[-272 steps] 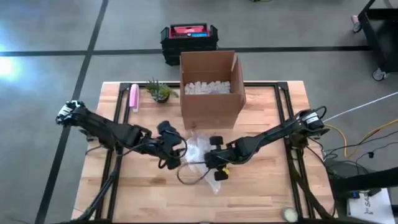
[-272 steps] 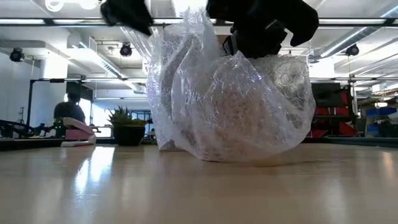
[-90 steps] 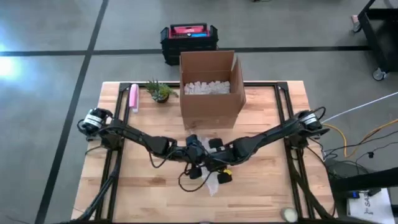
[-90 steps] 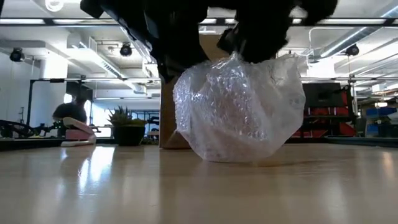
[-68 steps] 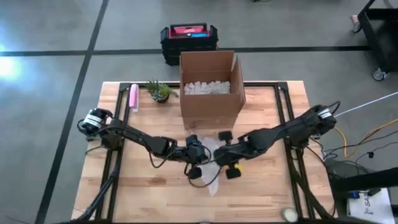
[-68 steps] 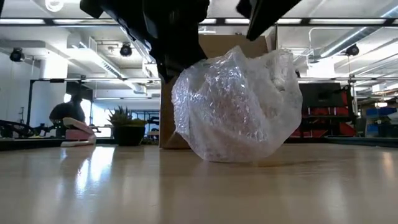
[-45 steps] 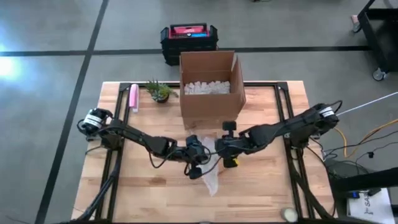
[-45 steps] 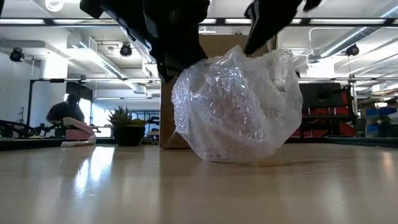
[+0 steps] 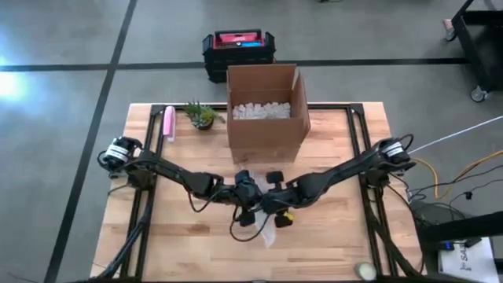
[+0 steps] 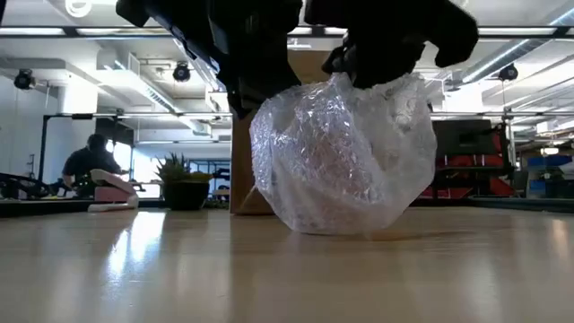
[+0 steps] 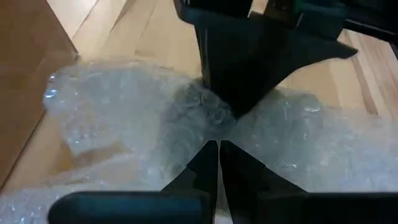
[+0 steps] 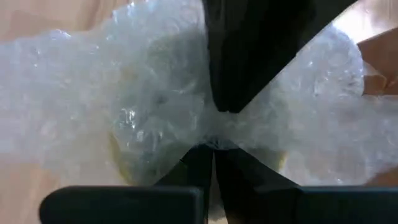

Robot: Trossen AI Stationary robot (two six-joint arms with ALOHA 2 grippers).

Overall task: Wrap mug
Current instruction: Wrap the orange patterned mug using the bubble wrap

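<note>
The bench is a pale butcher-block top, its near edge bare and glossy in the low view, with light from the ceiling lamps smeared across the boards. At about the middle of the bench, a little toward the near edge, sits the bubble wrap bundle, a rounded, crinkled clear lump resting on the wood; the mug inside is probably there, but only a faint yellowish shade shows through the plastic.

Both grippers meet on top of the bundle. The left gripper comes in from the left edge, its fingers pressed together on a pinched fold of the wrap, as the left wrist view shows. The right gripper reaches in from the right edge and is likewise clamped tight on gathered wrap at the crown, nose to nose with the other.

Just behind the bundle, toward the far edge, stands an open cardboard box holding white packing fill. At the far left corner are a small potted plant and, beside it, a pink object lying flat.

Past the far edge, on the grey floor marked with dark lines, sits a black case with a red lid. The low view shows a workshop with strip lights, and a person seated far off at left.
</note>
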